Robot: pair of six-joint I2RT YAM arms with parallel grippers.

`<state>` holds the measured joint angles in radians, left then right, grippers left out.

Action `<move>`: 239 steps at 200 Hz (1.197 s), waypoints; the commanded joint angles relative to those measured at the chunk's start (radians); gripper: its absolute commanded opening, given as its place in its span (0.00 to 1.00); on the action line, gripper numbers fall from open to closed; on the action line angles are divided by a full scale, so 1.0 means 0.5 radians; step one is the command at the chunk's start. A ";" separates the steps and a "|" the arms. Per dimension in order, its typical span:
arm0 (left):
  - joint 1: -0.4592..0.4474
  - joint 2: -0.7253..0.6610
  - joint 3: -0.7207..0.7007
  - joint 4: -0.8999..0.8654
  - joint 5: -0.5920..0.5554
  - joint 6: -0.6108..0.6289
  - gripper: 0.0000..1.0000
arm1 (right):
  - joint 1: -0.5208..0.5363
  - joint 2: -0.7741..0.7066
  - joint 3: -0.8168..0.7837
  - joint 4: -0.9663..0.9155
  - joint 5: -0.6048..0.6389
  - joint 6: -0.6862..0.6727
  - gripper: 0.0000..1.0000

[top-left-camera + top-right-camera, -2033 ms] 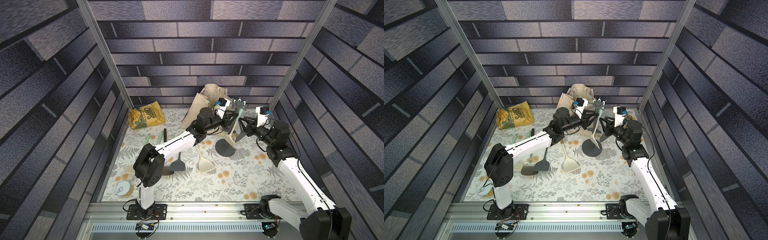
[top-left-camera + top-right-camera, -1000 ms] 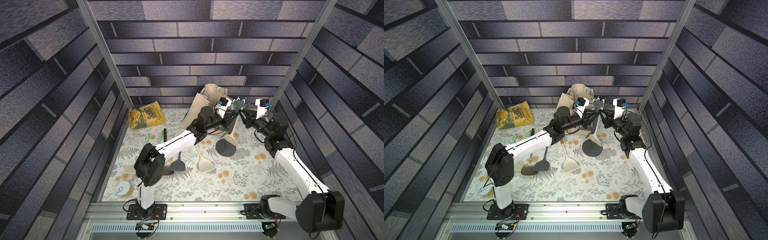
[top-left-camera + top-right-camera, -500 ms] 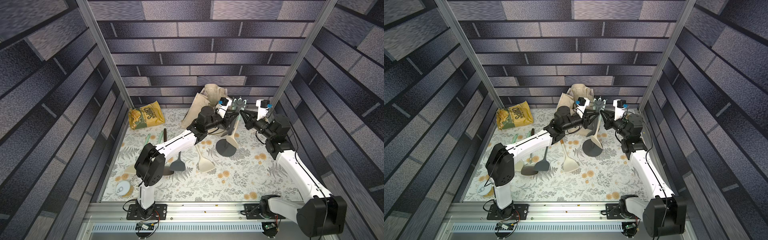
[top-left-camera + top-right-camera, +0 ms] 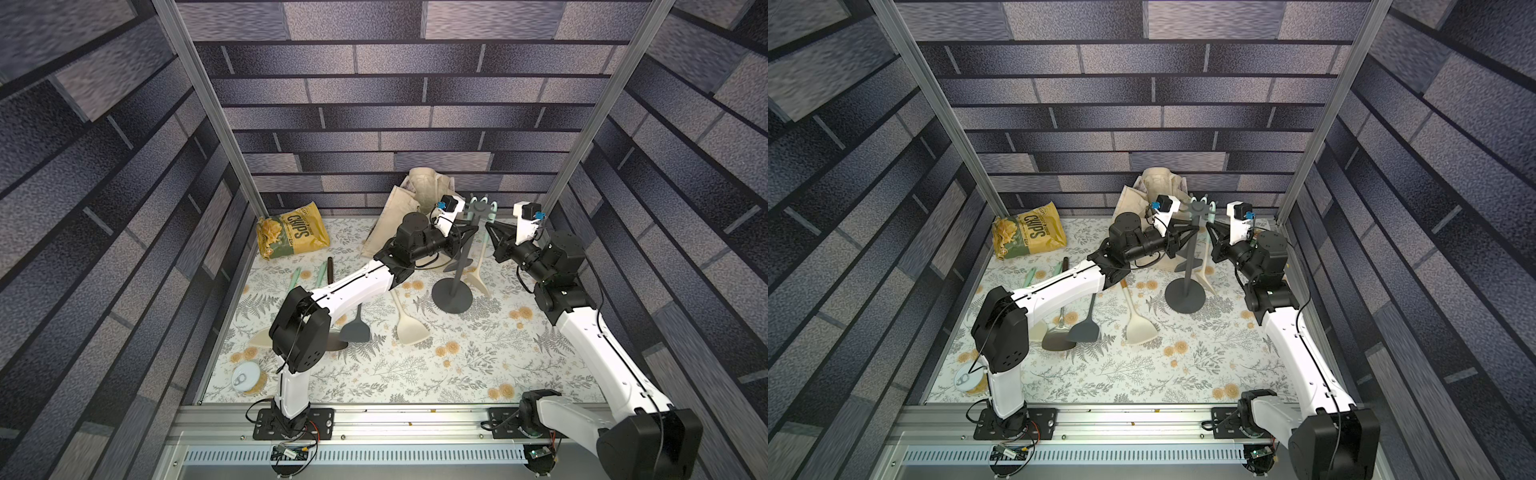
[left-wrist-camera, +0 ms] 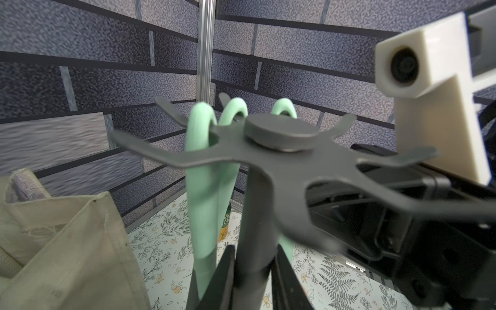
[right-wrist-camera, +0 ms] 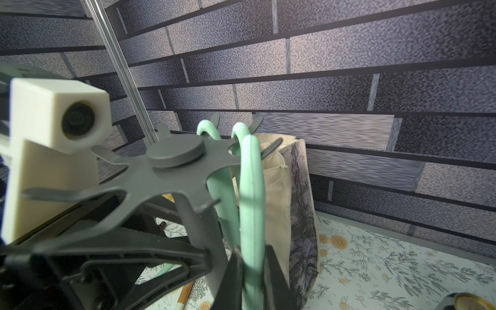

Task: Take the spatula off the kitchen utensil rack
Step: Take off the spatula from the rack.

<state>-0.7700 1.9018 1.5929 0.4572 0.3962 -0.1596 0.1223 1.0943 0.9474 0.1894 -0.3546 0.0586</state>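
- Floral mat [image 4: 415,374], rack [image 4: 452,297] upright at back.
- My left gripper [image 5: 253,255] clamped on rack pole.
- My right gripper [image 6: 252,257] pinched on hanging spatula [image 6: 248,188] handle.

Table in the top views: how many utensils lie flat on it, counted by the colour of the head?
Cream heads: 3
Dark heads: 2
Total: 5
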 commanded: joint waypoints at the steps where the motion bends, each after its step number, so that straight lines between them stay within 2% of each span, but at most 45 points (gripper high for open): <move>1: -0.008 -0.021 0.064 -0.068 0.057 -0.110 0.21 | -0.003 -0.077 0.078 0.005 0.142 -0.066 0.00; 136: 0.020 0.001 0.083 -0.095 0.070 -0.141 0.20 | -0.004 -0.166 0.103 -0.039 0.527 -0.217 0.00; 182: 0.025 -0.022 0.068 -0.085 0.079 -0.147 0.20 | -0.002 -0.138 0.170 -0.258 0.681 -0.198 0.00; 224: 0.023 -0.092 0.016 -0.076 0.076 -0.136 0.20 | -0.003 -0.086 0.219 -0.609 0.842 -0.092 0.00; 239: 0.022 -0.118 -0.003 -0.077 0.073 -0.129 0.20 | -0.005 -0.071 0.326 -0.771 0.896 -0.075 0.00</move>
<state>-0.7574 1.9018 1.6054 0.4351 0.3969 -0.1631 0.1257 1.0512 1.0336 -0.0544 0.0162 -0.0147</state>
